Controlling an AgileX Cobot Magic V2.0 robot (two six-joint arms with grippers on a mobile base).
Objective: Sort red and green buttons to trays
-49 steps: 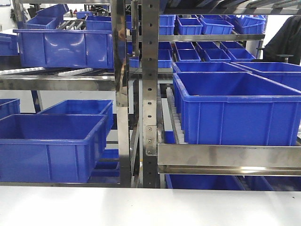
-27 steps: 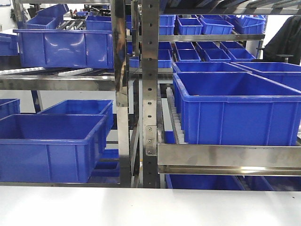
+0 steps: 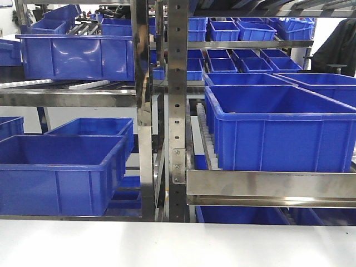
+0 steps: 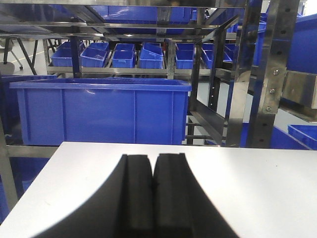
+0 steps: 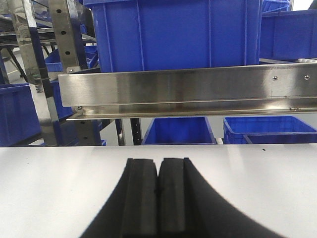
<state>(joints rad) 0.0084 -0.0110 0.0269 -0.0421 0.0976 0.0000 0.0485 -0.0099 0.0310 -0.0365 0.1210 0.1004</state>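
Note:
My left gripper (image 4: 153, 159) hangs low over the white table (image 4: 257, 188), its black fingers pressed together with nothing between them. My right gripper (image 5: 158, 162) is likewise shut and empty above the white table (image 5: 59, 188). The buttons and the trays are out of view in every frame. Neither arm shows in the front view, which takes in only the far strip of the table (image 3: 178, 245).
Steel racking stands just beyond the table's far edge, with an upright post (image 3: 178, 111) and a shelf rail (image 3: 267, 186). Deep blue crates fill it, one at lower left (image 3: 55, 172) and one at right (image 3: 278, 130). More crates (image 4: 99, 111) (image 5: 178, 34) face both wrist cameras.

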